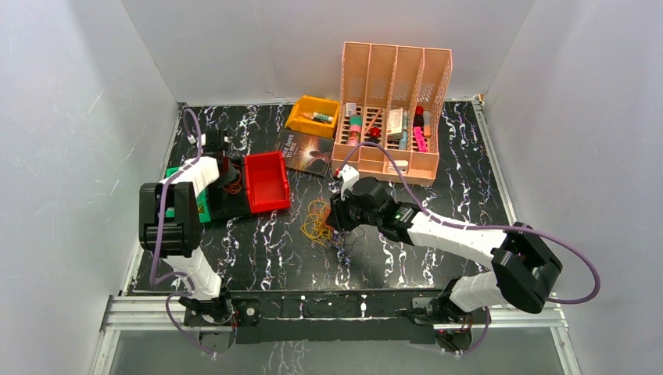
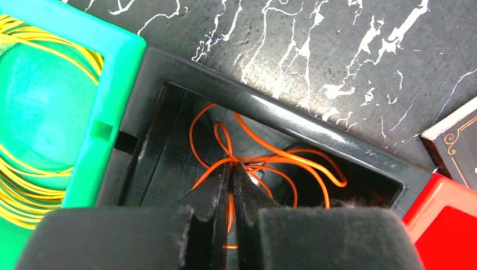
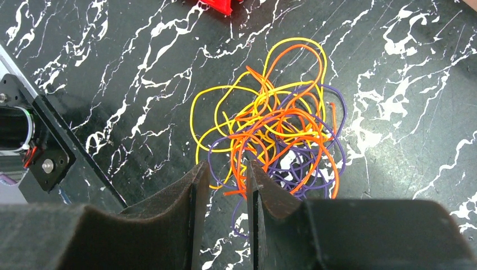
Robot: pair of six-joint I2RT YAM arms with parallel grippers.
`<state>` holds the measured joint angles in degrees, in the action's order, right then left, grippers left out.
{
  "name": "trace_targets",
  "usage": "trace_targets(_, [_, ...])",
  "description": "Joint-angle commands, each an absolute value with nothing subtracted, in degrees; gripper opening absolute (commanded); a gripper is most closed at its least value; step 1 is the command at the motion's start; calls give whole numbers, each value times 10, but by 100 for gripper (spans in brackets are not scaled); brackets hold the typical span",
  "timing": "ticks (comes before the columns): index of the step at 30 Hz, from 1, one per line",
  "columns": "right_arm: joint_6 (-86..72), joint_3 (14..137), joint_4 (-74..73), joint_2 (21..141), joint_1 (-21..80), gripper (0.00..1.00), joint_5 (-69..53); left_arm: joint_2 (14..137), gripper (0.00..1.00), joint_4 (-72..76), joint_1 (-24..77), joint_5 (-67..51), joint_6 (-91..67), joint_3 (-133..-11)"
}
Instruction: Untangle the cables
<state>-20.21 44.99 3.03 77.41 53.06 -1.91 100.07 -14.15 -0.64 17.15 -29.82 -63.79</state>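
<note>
Orange cable (image 2: pixel 264 159) separated into black bin (image 2: pixel 292 121).
Left claw (image 2: pixel 232 164) clenched on it; right claw (image 3: pixel 226 166) parted over tangle (image 3: pixel 275 135).

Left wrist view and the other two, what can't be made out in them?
Left wrist: near part of the orange cable in the black bin, hidden behind the left gripper's fingers.
Left wrist: yellow cable in the green bin, cut off by the left edge.
Right wrist: near edge of the tangle, hidden behind the right gripper's fingers.
Top external: items in the pink organizer, too small.
</note>
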Motion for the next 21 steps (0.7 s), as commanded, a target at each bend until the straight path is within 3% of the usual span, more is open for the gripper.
trace_targets(1, [-210, 439, 47, 755, 532, 39, -25, 1002, 0, -141, -9, 173, -301, -639])
trace_targets(3, [-211, 439, 47, 754, 531, 39, -27, 1002, 2, -144, -9, 169, -303, -638])
trace_targets(11, [-214, 439, 47, 752, 531, 39, -27, 963, 30, -150, -9, 167, -305, -622])
trace_targets(21, [-219, 442, 45, 757, 531, 39, -37, 894, 43, -164, -9, 160, -305, -606])
